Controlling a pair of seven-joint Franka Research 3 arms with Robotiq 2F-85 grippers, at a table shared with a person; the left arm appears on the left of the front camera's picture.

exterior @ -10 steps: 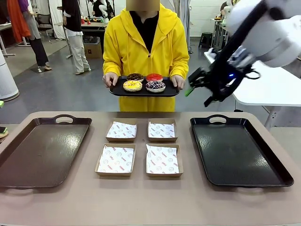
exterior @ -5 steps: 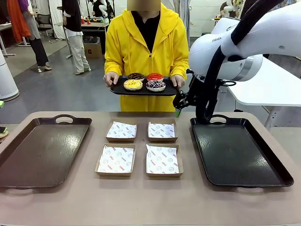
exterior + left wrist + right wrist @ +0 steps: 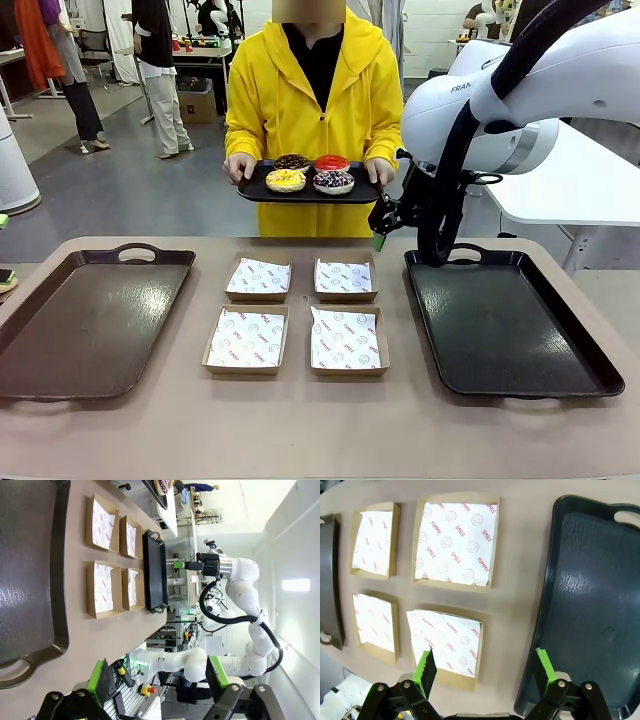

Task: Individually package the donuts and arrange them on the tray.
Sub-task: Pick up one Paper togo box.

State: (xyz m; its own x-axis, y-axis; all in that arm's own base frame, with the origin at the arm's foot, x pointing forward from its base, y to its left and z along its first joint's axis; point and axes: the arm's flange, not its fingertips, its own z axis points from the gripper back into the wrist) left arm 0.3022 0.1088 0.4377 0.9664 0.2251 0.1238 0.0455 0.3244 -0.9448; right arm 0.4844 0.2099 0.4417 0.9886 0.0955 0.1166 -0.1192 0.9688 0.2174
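No donut has been packaged yet. The large brown plastic tray [image 3: 90,320] on the left lies bare, and the left gripper [image 3: 157,667] is seen with its fingers spread wide and nothing between them. The four shallow brown cardboard boxes lined with printed white paper [image 3: 247,339] are unfilled. The four ring donuts [image 3: 286,180] are carried on a small black serving tray [image 3: 262,194] in the person's hands [image 3: 238,167], beyond the table's far edge. The right gripper [image 3: 485,657], fingers parted and empty, is poised above the table between the boxes and the large black tray [image 3: 510,330], which holds nothing. Every boxing and placing is judged outstanding.
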